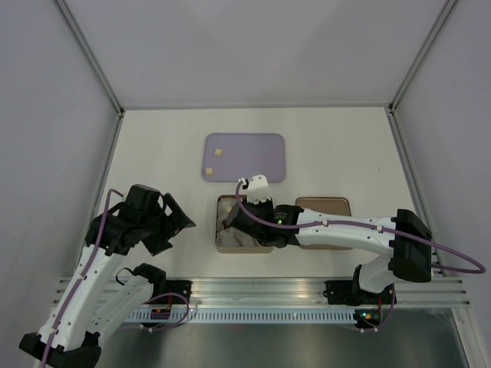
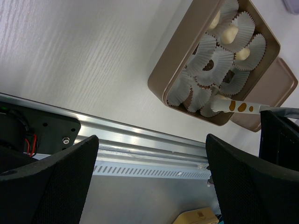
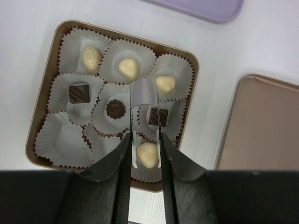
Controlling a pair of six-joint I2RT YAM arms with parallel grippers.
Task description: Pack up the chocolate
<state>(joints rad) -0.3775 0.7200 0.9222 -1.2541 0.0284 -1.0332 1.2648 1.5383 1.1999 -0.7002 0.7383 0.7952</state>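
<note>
Three pale tan chocolate pieces (image 3: 128,69) and three dark brown chocolate pieces (image 3: 115,109) each sit in their own white crinkled paper cups (image 3: 60,140) inside the shallow tan square box (image 3: 41,109). A seventh pale piece (image 3: 147,155) shows over a cup in the box's near row, between the two arms of a thin white bent-strip tool (image 3: 144,91). Whether the tool pinches it or it lies in the cup cannot be told. The right end effector (image 3: 145,144) is clenched on that tool, directly above the box. Two loose pale cubes (image 1: 219,152) lie on the lilac rounded tray (image 1: 253,146), beyond the box. The flat brown square lid (image 3: 261,126) lies just right of the box. All of it rests on the white table (image 1: 153,153). The left end effector (image 2: 152,144) hangs to the left of the box, released and holding nothing, its fingers spread wide.
</note>
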